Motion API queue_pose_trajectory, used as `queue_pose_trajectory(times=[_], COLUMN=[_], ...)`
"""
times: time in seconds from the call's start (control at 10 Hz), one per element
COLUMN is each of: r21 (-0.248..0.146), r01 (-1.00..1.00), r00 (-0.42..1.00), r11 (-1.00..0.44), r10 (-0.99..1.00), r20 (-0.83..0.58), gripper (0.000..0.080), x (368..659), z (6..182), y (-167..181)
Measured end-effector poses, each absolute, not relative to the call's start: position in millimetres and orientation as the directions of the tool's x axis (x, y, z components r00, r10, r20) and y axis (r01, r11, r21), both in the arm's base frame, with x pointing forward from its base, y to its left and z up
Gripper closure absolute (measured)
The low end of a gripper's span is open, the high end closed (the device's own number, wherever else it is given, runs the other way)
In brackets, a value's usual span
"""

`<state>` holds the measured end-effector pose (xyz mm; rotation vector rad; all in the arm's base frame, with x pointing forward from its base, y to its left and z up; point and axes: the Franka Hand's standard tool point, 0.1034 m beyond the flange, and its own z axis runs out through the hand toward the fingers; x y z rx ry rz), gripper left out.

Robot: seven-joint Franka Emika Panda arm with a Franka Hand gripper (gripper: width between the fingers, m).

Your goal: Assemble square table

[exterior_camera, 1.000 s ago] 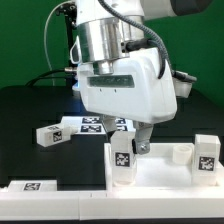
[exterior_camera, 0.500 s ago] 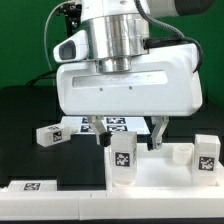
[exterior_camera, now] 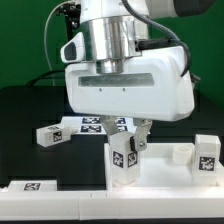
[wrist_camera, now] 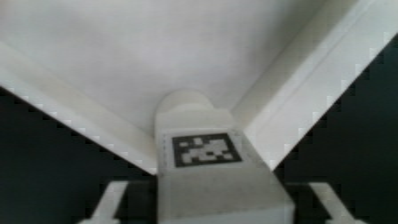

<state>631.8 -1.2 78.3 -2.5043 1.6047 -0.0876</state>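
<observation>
Arm: our Panda's broad white wrist housing [exterior_camera: 128, 88] hangs over the middle of the scene. It points straight down, which we judge suits turning a leg in from above.

Table: the black table [exterior_camera: 25, 110] carries every part.

Tabletop: the square tabletop [exterior_camera: 165, 178] lies flat at the front with its raised rim up. Its inner walls [wrist_camera: 71, 70] meet at a corner in the wrist view, so the sockets face the arm.

Seated leg: one leg [exterior_camera: 122, 160] stands upright in the tabletop corner on the exterior view's left. We judge it is partly seated and not yet tight.

Far leg: another leg [exterior_camera: 207, 152] stands upright at the exterior view's right edge.

Loose legs: two legs [exterior_camera: 48, 135] [exterior_camera: 85, 125] lie on their sides at the exterior view's left, well apart from the arm.

Gripper: the gripper [exterior_camera: 130, 145] straddles the seated leg's top. In the wrist view its fingers [wrist_camera: 118, 198] flank the leg [wrist_camera: 210, 150] on both sides, so we read the jaws as closed on it.

Tag: the leg's tag [wrist_camera: 206, 150] sits centred between the fingers.
</observation>
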Motion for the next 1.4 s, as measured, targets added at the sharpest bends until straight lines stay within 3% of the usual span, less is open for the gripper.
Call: queue_pose_trajectory(times=[0.2,0.4,0.6,0.7,0.9,1.0,1.1,1.4], r21=[-0.11,-0.094,-0.097,-0.102,-0.138,-0.144,-0.146,-0.152], r01=[-0.993,-0.963,-0.968,-0.975,-0.963,-0.909,-0.901,-0.807], r00=[0.062,-0.232,-0.212,-0.176,0.245,0.404,0.421,0.581], r11=[-0.048,0.253,0.233,0.197,-0.231,-0.392,-0.409,-0.571], r10=[-0.99,-0.955,-0.959,-0.967,-0.966,-0.912,-0.905,-0.813], r20=[-0.13,-0.187,-0.185,-0.182,-0.088,-0.068,-0.064,-0.033], gripper=[0.0511,0.0511,0.0511,0.0511,0.0511,0.0335,0.0216,0.0154], x=[634,636,636,635,636,635,635,635], z=[79.5,76.6,76.6,76.6,78.3,77.8,77.4,77.5], y=[2,4,4,4,10,13,11,10])
